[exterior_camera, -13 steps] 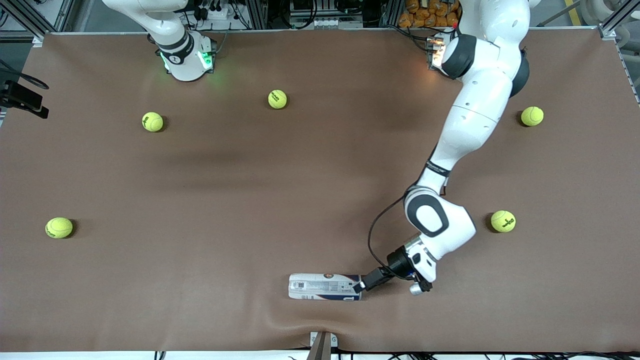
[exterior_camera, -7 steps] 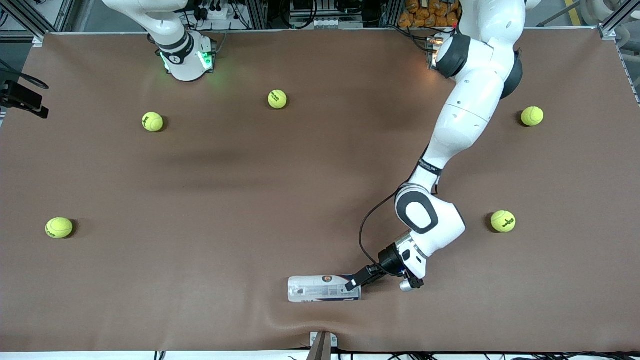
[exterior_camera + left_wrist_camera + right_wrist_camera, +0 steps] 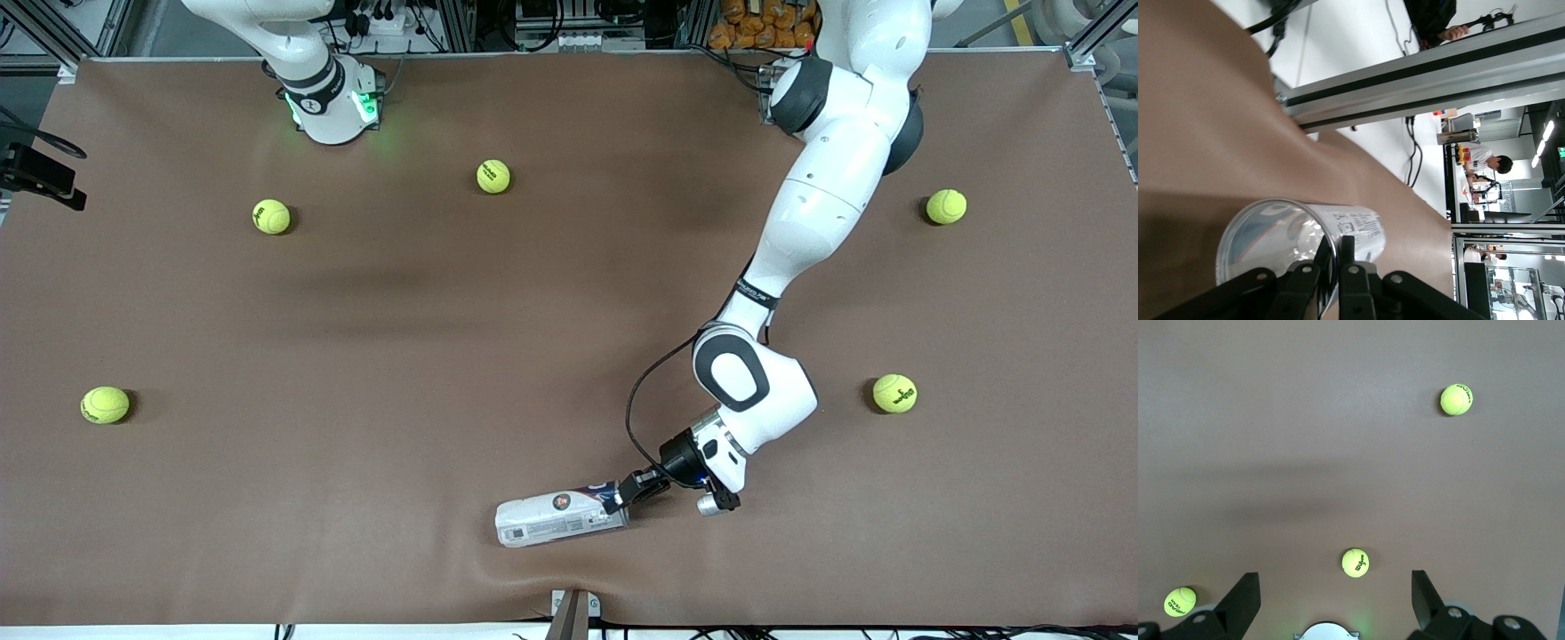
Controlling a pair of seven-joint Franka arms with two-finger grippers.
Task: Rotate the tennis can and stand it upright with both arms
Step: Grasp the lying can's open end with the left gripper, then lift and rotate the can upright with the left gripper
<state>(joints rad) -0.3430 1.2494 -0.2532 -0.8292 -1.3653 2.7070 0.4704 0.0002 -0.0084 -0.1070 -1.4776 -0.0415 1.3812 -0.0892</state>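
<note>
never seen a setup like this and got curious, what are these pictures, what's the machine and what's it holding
These are two white robot arms bolted along one edge of a brown table. The wide picture looks down from a high camera facing them; the other two come from cameras on each arm's wrist.

The left arm reaches toward the camera's edge. Its end effector, called the left gripper, is shut on the rim of the open end of a tennis can that lies on its side. Its wrist view looks into that clear open end.

The right arm waits by its base; the right gripper hangs open over the table, seen at the left edge of the wide picture and in its own wrist picture.

Five tennis balls lie scattered around.
</note>
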